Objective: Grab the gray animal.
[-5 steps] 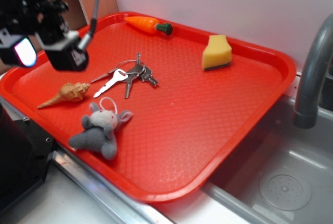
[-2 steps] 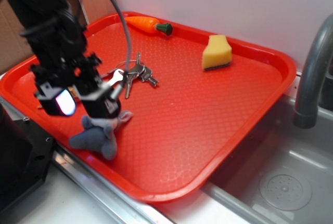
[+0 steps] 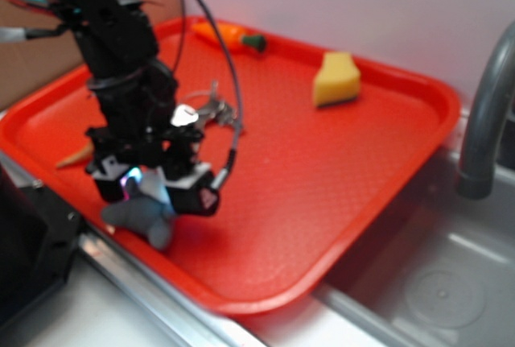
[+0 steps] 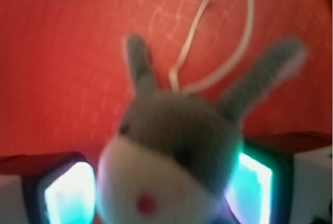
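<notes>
Gripper (image 3: pixel 153 190) spread, straddling gray animal (image 4: pixel 174 151) at the tray's (image 3: pixel 338 186) near edge (pads (image 4: pixel 250 187) flank its head). Risk: soft plush squirts out, or white loop (image 4: pixel 218 31) snags.

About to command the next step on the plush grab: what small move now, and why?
Probably close the gripper. In the wrist view the gray animal sits between the two lit fingers, one on each side of its head, and the exterior view shows the gripper low over it on the red tray.
</notes>
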Motion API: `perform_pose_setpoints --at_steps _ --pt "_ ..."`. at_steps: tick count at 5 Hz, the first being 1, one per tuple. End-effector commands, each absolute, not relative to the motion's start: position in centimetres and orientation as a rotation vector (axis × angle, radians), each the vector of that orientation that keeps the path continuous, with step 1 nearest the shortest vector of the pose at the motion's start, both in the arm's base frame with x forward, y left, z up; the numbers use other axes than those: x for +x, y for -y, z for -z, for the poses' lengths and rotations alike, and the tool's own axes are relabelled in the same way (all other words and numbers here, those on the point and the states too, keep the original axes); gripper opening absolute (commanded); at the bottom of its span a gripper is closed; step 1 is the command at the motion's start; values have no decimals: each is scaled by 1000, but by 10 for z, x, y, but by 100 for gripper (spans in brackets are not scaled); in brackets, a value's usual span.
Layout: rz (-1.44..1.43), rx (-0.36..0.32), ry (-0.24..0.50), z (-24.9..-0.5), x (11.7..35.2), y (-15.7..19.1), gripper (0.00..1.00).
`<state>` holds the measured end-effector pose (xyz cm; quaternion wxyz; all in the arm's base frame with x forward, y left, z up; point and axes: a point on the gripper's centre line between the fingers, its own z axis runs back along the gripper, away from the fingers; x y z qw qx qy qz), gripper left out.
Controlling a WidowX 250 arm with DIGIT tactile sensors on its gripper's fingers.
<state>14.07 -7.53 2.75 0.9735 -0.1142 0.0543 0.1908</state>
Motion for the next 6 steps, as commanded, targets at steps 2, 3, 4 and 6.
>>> perform_pose_setpoints --at_steps 2,3,4,6 --pt "-500 -226 -175 -19 141 66 0" --pt "-497 -214 -112 -40 142 60 0" --pt "-407 -194 38 -80 151 47 0" --pt "-394 -156 257 -161 176 0 0"
